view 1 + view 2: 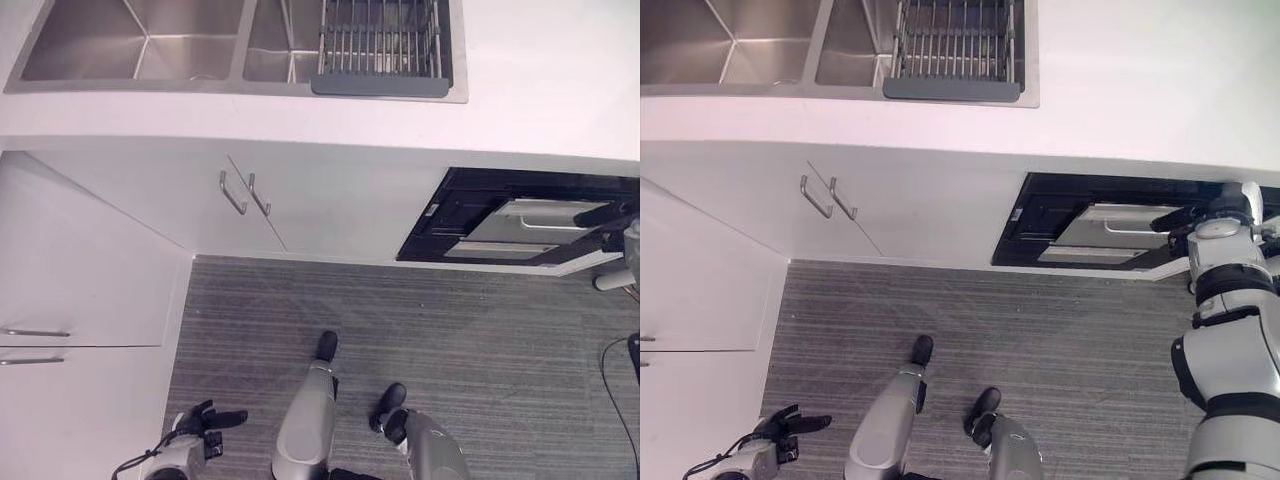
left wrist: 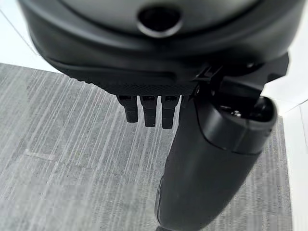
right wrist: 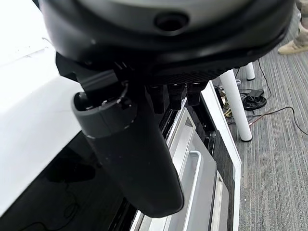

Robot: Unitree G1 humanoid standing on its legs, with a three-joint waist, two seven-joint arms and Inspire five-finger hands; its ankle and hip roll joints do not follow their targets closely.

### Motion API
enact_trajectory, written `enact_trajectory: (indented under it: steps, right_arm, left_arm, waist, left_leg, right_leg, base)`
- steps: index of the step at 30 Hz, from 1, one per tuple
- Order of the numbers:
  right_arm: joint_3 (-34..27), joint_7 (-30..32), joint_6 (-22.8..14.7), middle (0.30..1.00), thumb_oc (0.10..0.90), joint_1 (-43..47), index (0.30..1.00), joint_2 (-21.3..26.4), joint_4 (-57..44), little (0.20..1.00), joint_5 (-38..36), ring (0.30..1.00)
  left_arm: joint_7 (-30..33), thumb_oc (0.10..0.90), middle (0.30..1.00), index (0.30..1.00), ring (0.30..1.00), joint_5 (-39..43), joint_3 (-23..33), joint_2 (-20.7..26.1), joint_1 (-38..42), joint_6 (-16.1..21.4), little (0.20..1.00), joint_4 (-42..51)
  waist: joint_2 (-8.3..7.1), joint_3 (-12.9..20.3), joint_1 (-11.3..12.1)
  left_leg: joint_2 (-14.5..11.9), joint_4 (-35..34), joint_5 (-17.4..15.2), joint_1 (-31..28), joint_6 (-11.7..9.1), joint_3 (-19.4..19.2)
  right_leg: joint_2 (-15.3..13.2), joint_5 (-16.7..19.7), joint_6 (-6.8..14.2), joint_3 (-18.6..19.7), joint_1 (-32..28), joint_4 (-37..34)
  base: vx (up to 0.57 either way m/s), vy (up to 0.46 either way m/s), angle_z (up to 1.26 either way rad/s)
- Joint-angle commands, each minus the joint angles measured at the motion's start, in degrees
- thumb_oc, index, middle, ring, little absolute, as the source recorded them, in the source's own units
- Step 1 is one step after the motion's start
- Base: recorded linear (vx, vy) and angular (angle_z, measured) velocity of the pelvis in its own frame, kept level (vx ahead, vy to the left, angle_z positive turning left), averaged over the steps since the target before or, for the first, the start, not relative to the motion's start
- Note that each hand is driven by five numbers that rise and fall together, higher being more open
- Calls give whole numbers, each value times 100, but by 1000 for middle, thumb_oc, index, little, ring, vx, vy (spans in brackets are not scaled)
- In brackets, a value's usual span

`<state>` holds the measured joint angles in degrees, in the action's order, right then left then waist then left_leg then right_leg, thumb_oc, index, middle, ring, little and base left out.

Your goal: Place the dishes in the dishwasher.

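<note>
Right eye view is showing the right hand (image 1: pixel 1185 218), fingers relaxed, reaching at the dishwasher (image 1: pixel 1080 232) under the counter edge, the left hand (image 1: pixel 790 423) hanging slack, no dishes visible inside.

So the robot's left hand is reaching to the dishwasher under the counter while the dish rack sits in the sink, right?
Not quite: it is the right hand that reaches to the dishwasher under the counter, as the right eye view shows. The left hand hangs low over the floor. The dish rack does sit in the sink.
</note>
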<state>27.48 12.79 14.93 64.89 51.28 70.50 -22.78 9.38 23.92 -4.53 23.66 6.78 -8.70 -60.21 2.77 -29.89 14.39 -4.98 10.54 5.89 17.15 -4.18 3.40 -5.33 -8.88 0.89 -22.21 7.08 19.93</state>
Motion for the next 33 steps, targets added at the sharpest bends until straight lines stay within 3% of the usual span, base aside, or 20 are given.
enact_trajectory:
  steps: [1,4,7,10,13,18,24,26,33]
  right_arm:
    - [605,609,-1403,900,800,1967,900,-25,-882,900,100,900]
    - [574,709,-1431,900,800,1798,900,-105,-972,900,108,900]
    - [347,1119,-1710,900,800,1383,900,-295,-1150,900,73,900]
    - [-139,1510,-2086,900,800,802,900,-588,-1516,900,1,900]
    - [-455,1769,-2148,900,800,357,900,-774,-1967,900,84,900]
    - [-1219,2182,-2105,900,800,-1755,900,-1536,-3963,900,404,900]
    - [-1327,2236,-2038,900,800,-3215,900,-2071,-5040,900,913,900]
    - [-1432,2054,-2296,900,800,-4268,900,-2225,-5458,900,1146,900]
    - [-1578,1645,-2475,900,800,-5467,900,-2345,-5692,900,1348,900]
  left_arm:
    - [232,800,900,900,900,-175,-267,510,-385,-27,900,60]
    - [199,800,900,900,900,-151,-256,507,-438,15,900,85]
    - [119,800,900,900,900,-420,-300,441,-539,239,900,56]
    - [187,800,900,900,900,-384,-387,296,-523,284,900,46]
    - [198,800,900,900,900,-348,-384,190,-518,187,900,52]
    - [269,800,900,900,900,-97,-193,-349,-646,57,900,-1]
    - [145,800,900,900,900,-85,-23,-706,-816,38,900,-70]
    - [-4,800,900,900,900,-203,57,-888,-973,78,900,40]
    - [-540,800,900,900,900,-381,-48,-1118,-1194,235,900,277]
  waist:
    - [-501,798,395]
    - [-513,765,395]
    - [-521,798,351]
    - [-515,902,192]
    - [-491,993,71]
    - [-394,1349,-479]
    - [-383,1645,-894]
    - [-393,1799,-1126]
    - [-373,1910,-1435]
  left_leg:
    - [116,665,-883,268,122,-502]
    - [167,665,-924,280,156,-479]
    - [150,665,-948,263,181,-519]
    - [93,665,-1022,150,179,-599]
    - [56,665,-1059,61,178,-653]
    - [-150,665,-1166,-353,128,-832]
    - [-285,665,-1190,-596,58,-926]
    - [-363,665,-1209,-719,20,-994]
    - [-477,665,-1229,-858,-54,-1104]
  right_leg:
    - [-359,322,728,595,115,-274]
    - [-372,330,749,676,162,-274]
    - [-414,354,781,719,180,-274]
    - [-415,339,797,821,164,-274]
    - [-402,316,784,887,134,-274]
    - [-365,235,696,1097,11,-274]
    - [-319,178,658,1303,-72,-274]
    - [-278,137,640,1389,-117,-274]
    - [-229,85,615,1425,-181,-274]
  base:
    - [-59,-3,0]
    - [-56,-13,2]
    - [-117,-19,0]
    - [-96,12,-19]
    - [-61,51,-14]
    - [-36,113,-27]
    - [21,76,-27]
    - [-13,52,-41]
    - [-63,43,-21]
